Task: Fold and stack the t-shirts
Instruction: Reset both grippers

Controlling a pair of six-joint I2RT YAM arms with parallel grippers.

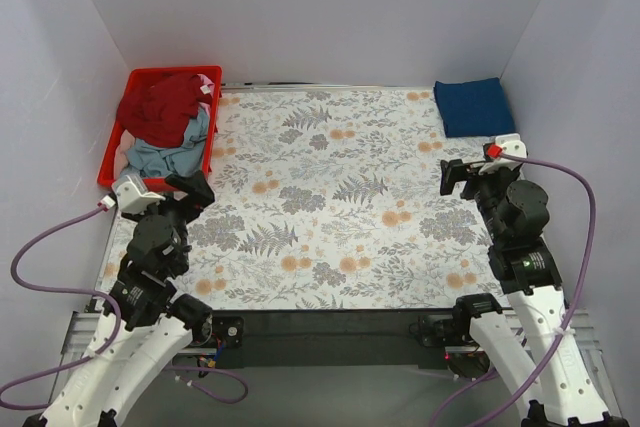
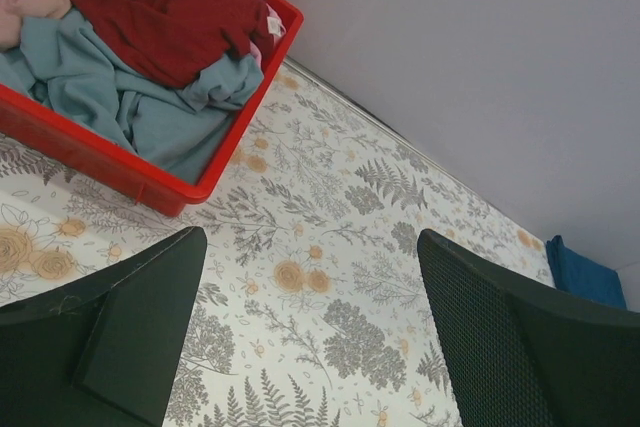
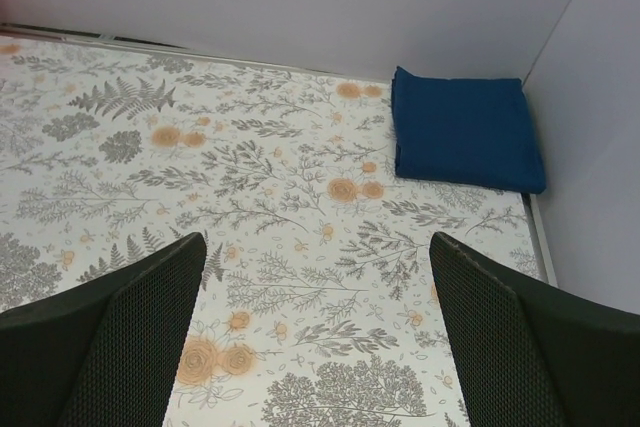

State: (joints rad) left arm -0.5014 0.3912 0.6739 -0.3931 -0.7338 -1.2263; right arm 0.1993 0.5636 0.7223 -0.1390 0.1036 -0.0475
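A navy blue t-shirt [image 1: 474,107] [image 3: 465,129] lies folded into a flat rectangle at the table's far right corner. In the crate at the far left, a dark red t-shirt [image 1: 162,107] [image 2: 165,9] lies crumpled on top of a pale grey-blue t-shirt [image 1: 168,155] [image 2: 120,97]. My left gripper [image 1: 192,194] [image 2: 312,322] hovers open over the floral cloth, just in front of the crate, holding nothing. My right gripper [image 1: 458,176] [image 3: 318,332] stands open above the right side of the table, short of the folded shirt, with only the tabletop between its fingers.
The red plastic crate [image 1: 112,152] [image 2: 120,169] sits at the far left corner. Something pale pink [image 2: 30,5] shows in the crate's left end. A floral cloth [image 1: 330,197] covers the table. Grey walls close in the back and both sides.
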